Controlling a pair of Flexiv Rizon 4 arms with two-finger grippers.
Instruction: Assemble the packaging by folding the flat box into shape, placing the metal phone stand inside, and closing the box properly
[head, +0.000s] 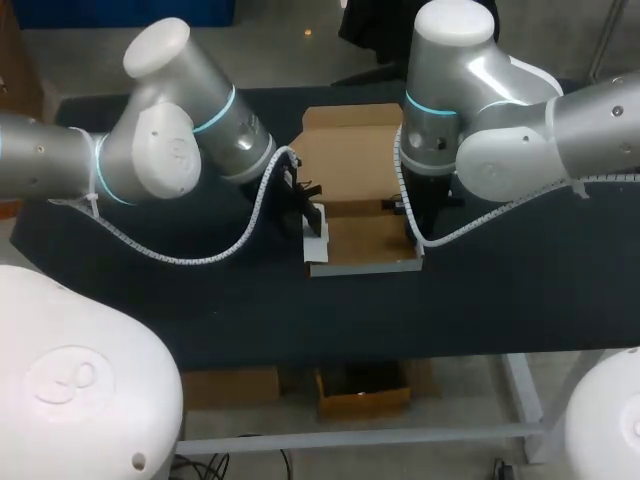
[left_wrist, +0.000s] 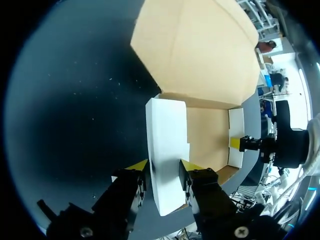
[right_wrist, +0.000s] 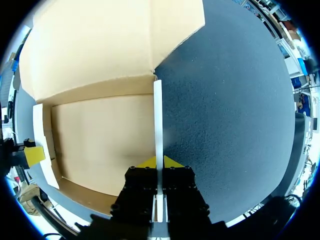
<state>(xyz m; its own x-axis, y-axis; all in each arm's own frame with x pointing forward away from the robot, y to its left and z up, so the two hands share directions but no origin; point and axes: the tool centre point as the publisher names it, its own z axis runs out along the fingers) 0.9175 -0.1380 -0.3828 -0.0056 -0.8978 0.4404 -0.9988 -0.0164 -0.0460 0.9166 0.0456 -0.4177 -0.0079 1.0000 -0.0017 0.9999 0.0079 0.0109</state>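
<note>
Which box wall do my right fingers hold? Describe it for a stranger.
On the dark table lies an open cardboard box. Its right side wall, thin and white, stands upright between the right gripper's fingers; the lid flap is broad and brown.

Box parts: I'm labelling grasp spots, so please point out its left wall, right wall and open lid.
left wall (left_wrist: 167, 135), left wrist view, middle of its white face.
right wall (right_wrist: 158, 115), right wrist view, its thin upper edge.
lid (head: 350, 150), head view, centre of the brown flap.
</note>
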